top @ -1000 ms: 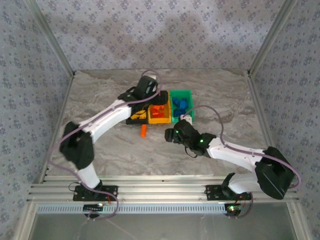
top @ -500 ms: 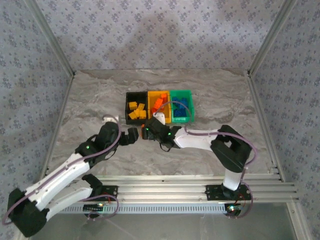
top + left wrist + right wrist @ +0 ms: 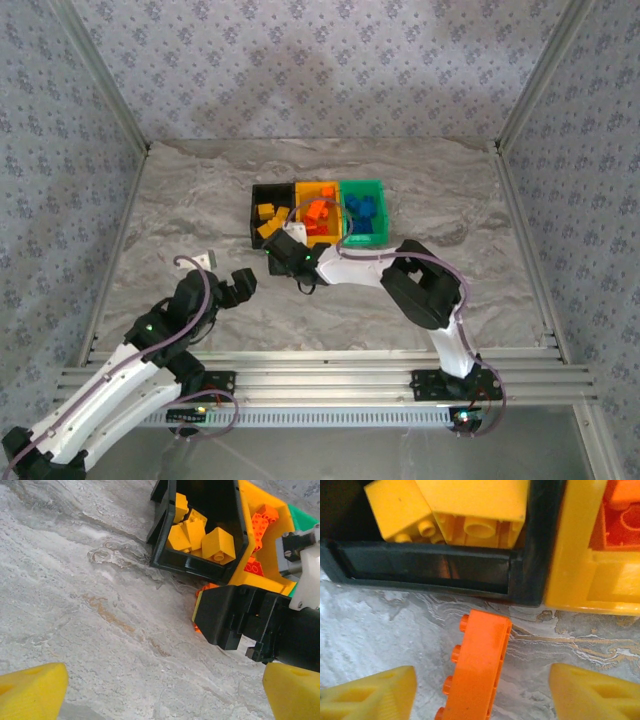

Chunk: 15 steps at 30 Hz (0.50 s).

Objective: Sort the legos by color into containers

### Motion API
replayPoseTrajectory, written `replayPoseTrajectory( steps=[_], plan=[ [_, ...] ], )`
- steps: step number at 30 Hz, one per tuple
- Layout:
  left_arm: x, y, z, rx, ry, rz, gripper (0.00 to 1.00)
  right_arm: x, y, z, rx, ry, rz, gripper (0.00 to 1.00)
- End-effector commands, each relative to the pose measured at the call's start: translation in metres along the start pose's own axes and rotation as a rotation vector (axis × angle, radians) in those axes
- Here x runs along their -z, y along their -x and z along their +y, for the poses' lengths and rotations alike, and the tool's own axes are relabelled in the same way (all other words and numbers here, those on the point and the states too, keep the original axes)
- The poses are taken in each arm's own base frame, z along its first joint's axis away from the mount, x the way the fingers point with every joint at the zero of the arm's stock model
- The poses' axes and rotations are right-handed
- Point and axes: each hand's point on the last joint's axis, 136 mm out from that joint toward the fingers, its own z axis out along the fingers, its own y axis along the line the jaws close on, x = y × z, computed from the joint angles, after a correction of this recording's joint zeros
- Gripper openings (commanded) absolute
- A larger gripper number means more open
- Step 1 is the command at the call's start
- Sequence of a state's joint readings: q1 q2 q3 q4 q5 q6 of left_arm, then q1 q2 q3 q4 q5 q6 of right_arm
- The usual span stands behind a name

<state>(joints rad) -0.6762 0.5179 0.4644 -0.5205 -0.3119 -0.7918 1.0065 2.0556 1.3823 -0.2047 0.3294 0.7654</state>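
The left hand (image 3: 236, 283) is held up over the bare tabletop (image 3: 450, 200), well short of the bins. It is spread wide and empty: in its wrist view the yellow fingertips (image 3: 31, 690) sit at the two lower corners with only marble between them. Ahead of it stands the black bin (image 3: 262, 192), which holds a heap of yellow bricks (image 3: 217, 542).

Just in front of that bin's near wall, close to the corner where it joins the next bin, a single red-orange brick (image 3: 479, 660) lies on the tabletop. The right hand (image 3: 284, 252) is down over it with its fingers parted on either side. Marble shows in both gaps, so it has hold of nothing.

The brick is a long one. Its long axis runs from under the hand forward toward the bins, and the far end leans slightly toward the yellow-orange bin (image 3: 570, 580), stopping just short of the black wall. It lies on its side — the row of studs along one long face points sideways at a finger, not up.

Beyond the right hand's fingers, the yellow-orange bin holds red-orange bricks (image 3: 318, 212) and the green bin (image 3: 365, 183) holds blue ones (image 3: 362, 210).

The sorting looks nearly finished, since this is the only loose brick I can find. It belongs with its like in the middle bin, so what is left is to close on it, lift it and drop it in.
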Motion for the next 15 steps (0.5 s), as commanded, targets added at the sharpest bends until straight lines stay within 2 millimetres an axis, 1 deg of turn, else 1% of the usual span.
replayPoseTrajectory(
  steps=[1, 5, 9, 12, 15],
  plan=[
    [0.0, 0.001, 0.003, 0.005, 0.023, -0.004, 1.0, -0.01, -0.008, -0.009, 0.023, -0.054, 0.044, 0.63],
    [-0.002, 0.0, 0.003, 0.003, 0.025, 0.003, 1.0, -0.013, -0.007, -0.007, 0.048, -0.047, 0.047, 0.47],
    [-0.002, -0.002, 0.003, 0.003, 0.026, 0.009, 1.0, -0.011, -0.008, -0.007, 0.062, -0.033, 0.045, 0.33],
    [-0.002, -0.002, 0.002, 0.003, 0.019, 0.01, 1.0, -0.001, -0.009, -0.004, 0.066, 0.008, 0.033, 0.27],
    [-0.002, -0.001, 0.001, 0.001, 0.018, 0.01, 1.0, 0.02, -0.01, 0.002, 0.075, 0.059, 0.009, 0.24]
  ],
)
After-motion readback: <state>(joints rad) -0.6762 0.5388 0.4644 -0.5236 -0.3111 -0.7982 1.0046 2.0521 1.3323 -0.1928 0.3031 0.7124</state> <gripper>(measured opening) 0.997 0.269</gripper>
